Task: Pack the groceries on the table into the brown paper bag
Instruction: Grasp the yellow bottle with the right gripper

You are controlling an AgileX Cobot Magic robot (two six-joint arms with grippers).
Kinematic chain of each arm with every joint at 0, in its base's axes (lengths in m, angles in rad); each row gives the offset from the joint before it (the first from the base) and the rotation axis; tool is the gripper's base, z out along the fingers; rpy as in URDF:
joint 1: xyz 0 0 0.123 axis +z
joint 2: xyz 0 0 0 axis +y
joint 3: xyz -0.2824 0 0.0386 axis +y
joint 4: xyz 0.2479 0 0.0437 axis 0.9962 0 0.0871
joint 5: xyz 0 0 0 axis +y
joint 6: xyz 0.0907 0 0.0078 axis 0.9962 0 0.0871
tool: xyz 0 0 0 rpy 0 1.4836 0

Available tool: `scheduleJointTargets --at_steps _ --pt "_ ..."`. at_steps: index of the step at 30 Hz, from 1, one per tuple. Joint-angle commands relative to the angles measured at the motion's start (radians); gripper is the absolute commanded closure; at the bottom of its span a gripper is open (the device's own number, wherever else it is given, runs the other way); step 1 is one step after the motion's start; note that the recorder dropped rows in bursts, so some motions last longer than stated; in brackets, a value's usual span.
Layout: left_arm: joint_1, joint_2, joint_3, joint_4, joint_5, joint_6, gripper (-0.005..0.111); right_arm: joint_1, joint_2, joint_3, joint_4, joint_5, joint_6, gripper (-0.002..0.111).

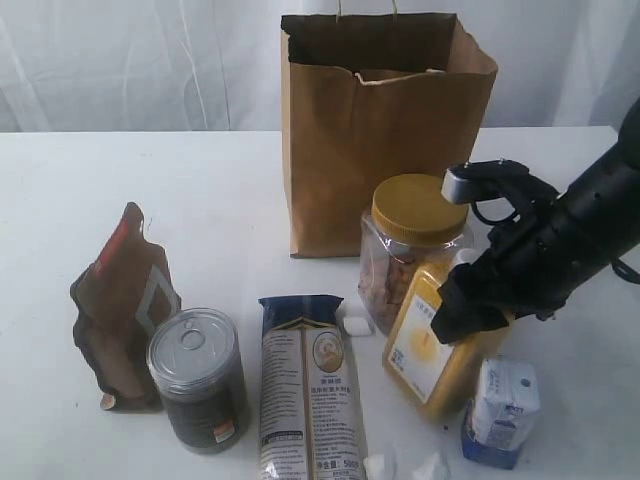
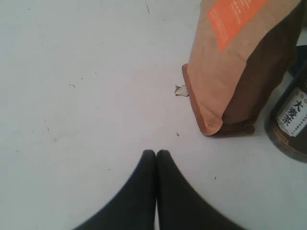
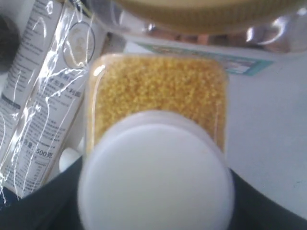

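Observation:
The brown paper bag (image 1: 385, 130) stands open at the back of the table (image 1: 200, 200). In front stand the brown pouch (image 1: 125, 310), the dark can (image 1: 198, 380), the noodle packet (image 1: 308, 390), the yellow-lidded nut jar (image 1: 410, 240), the yellow grain bottle (image 1: 435, 355) and the blue-white carton (image 1: 500, 410). My right gripper (image 1: 475, 300) is at the bottle's top. Its dark fingers (image 3: 53, 201) flank the white cap (image 3: 156, 177), which hides the tips. My left gripper (image 2: 156, 153) is shut and empty above bare table, near the pouch (image 2: 235, 72) and can (image 2: 292, 124).
Small white lumps (image 1: 356, 325) lie on the table by the noodle packet and at the front edge (image 1: 432, 467). The nut jar touches the bottle's far side, and the carton stands close on the bottle's right. A white curtain hangs behind the table.

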Motion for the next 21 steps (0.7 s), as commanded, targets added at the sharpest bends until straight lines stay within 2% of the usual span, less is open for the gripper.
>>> scheduleJointTargets --at_steps 1,14,21 --pt "-0.006 -0.004 0.007 -0.007 0.008 -0.002 0.107 0.0 -0.024 -0.012 -0.047 -0.019 0.005 0.108" --pt "-0.006 -0.004 0.007 -0.007 0.008 -0.002 0.107 0.0 -0.037 -0.025 -0.063 -0.02 0.005 0.108" --pt "-0.006 -0.004 0.007 -0.007 0.008 -0.002 0.107 0.0 -0.087 -0.085 0.093 0.119 -0.09 0.108"
